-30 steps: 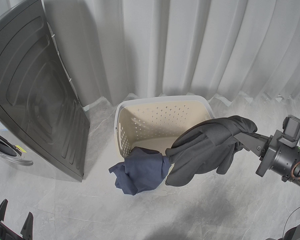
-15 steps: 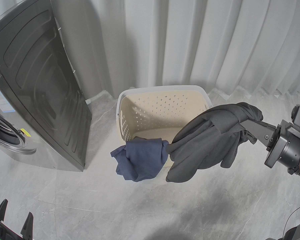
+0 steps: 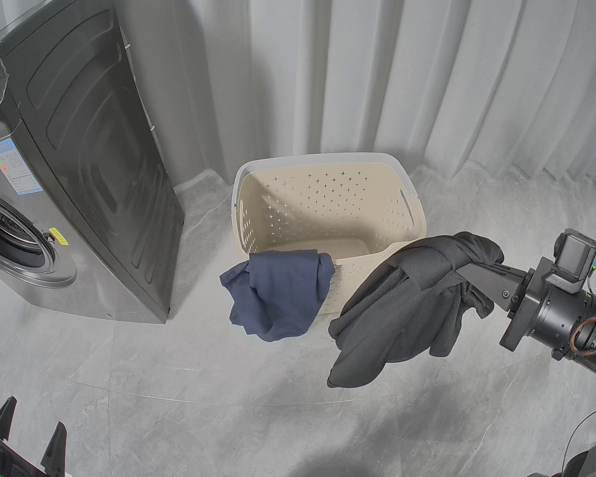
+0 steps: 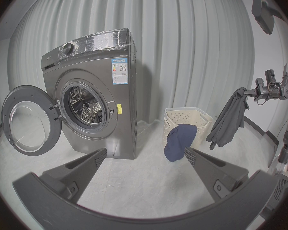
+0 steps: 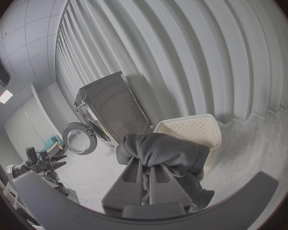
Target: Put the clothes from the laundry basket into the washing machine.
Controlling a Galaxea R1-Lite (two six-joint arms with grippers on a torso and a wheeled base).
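- Pale grey-white curtains (image 3: 377, 67) hang in long vertical folds across the back of the room, down to the floor.
- The floor (image 3: 212, 392) is light grey marbled tile with faint veins and thin joints.
- A ceiling (image 5: 32, 23) of square white panels carries a lit rectangular light (image 5: 4, 96).
- A plain white wall (image 5: 51, 103) stands at the far side, with some teal furniture (image 5: 56, 140) at its foot.

grey marbled floor (image 3: 212, 405) carries the washing machine (image 3: 93, 154) and, near it, the cream laundry basket (image 3: 311, 160).
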